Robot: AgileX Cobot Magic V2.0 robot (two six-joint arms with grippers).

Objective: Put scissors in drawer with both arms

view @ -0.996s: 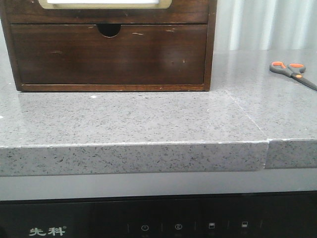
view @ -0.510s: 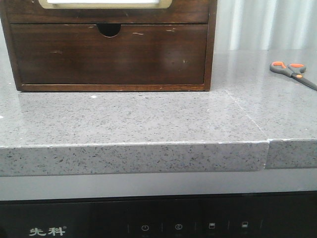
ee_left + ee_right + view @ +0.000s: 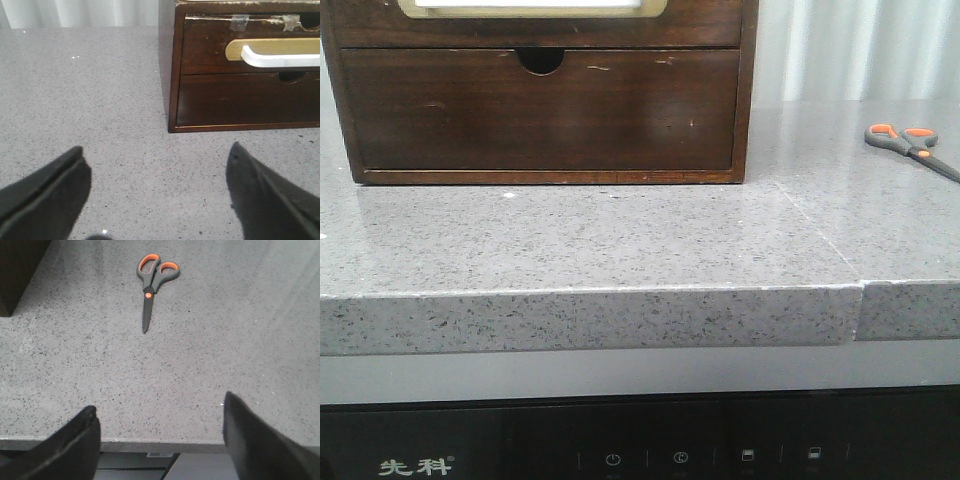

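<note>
Meanwhile, the scissors (image 3: 152, 289) are seen upper centre in the right wrist view, blades aimed toward the nearer right gripper (image 3: 160, 440), spread wide; the left gripper (image 3: 157, 192), likewise agape, faces the drawer (image 3: 250, 50).

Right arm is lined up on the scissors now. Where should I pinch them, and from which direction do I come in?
Come straight down from above: the scissors lie flat and closed on the grey countertop, with bare surface all round. I would close across the pivot, where the orange-and-grey loops meet the dark blades; it is narrow and probably balances best. The right gripper is open and well short of them.
</note>
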